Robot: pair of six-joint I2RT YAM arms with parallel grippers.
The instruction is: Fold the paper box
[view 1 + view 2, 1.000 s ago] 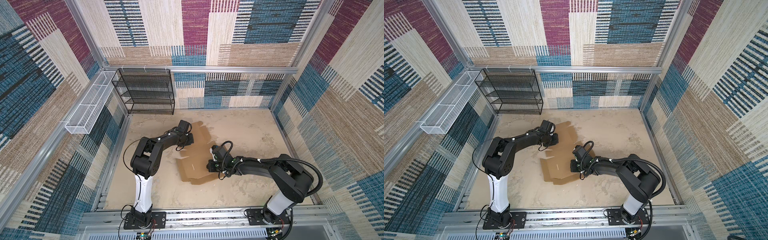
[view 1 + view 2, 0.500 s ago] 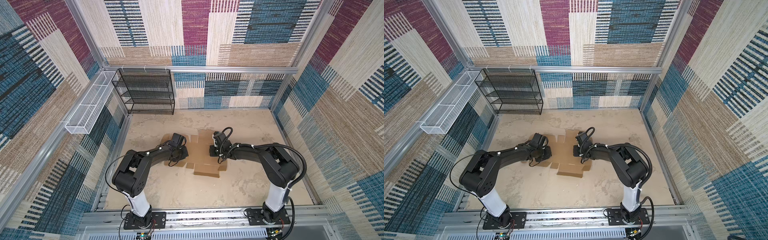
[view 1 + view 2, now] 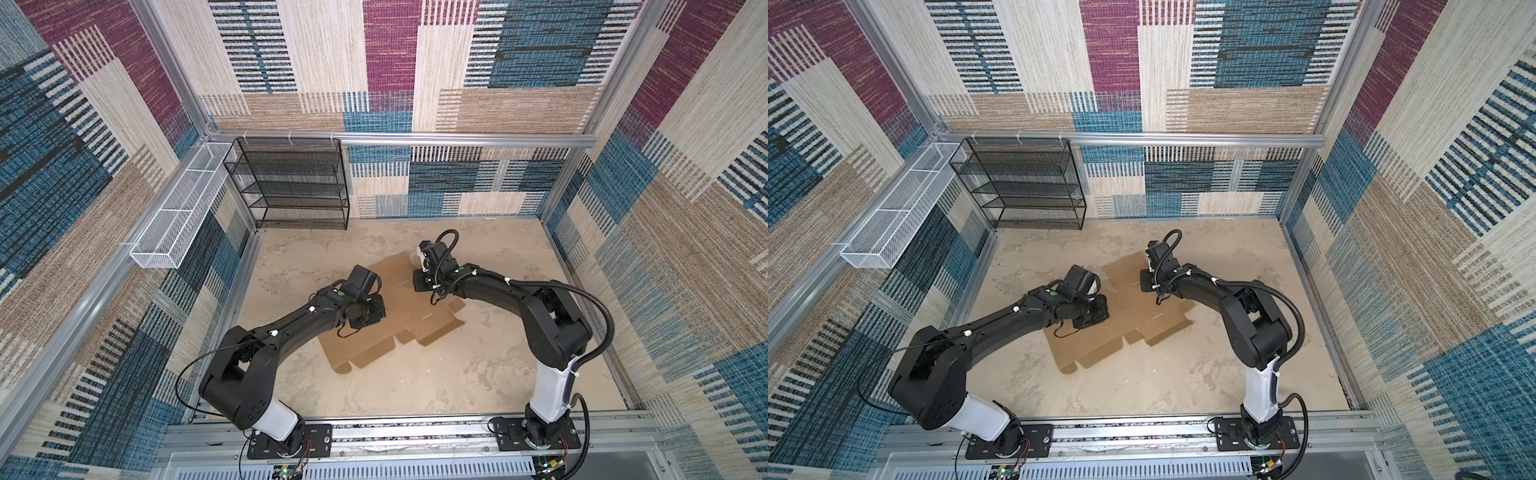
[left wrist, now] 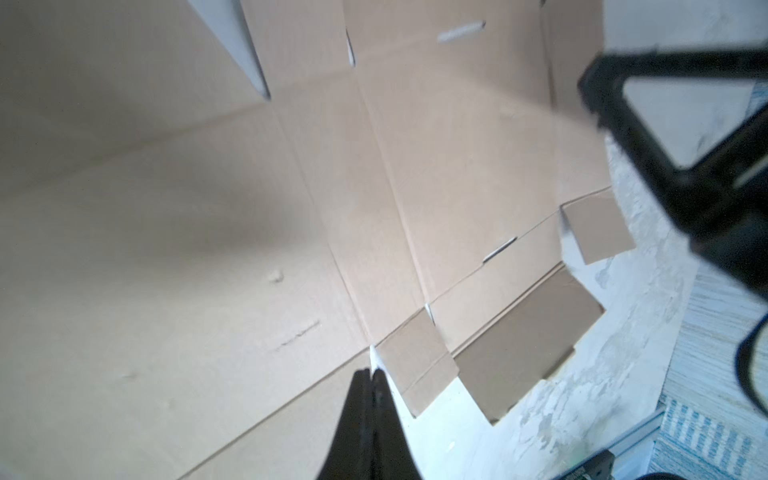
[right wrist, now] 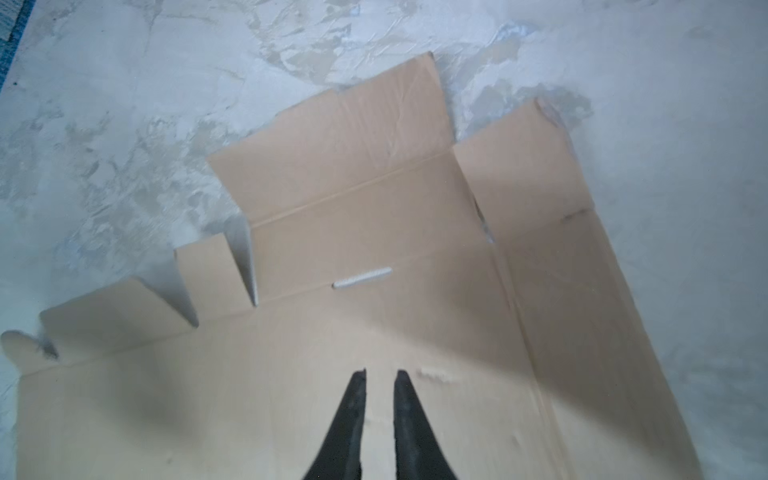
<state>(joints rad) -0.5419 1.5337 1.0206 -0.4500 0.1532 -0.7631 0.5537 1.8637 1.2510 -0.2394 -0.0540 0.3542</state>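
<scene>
Plainly, the box (image 3: 407, 316) lies unfolded and flat mid-bench (image 3: 478, 374) in both top views, its length running from about 1 o'clock to 7 o'clock. The left gripper (image 4: 371, 376) is pressed together and empty, low over the sheet's 9 o'clock side; I cannot tell whether it touches. The right gripper (image 5: 380, 374) stands slightly spread, holding nothing, above the 1 o'clock part. Corrugated card like this is probably light, stiff across its panels, weak only along the scored creases, and apt to slide on the smooth bench. A flap (image 5: 332, 166) edge looks the best hold, with the other gripper pinning the main panel.
</scene>
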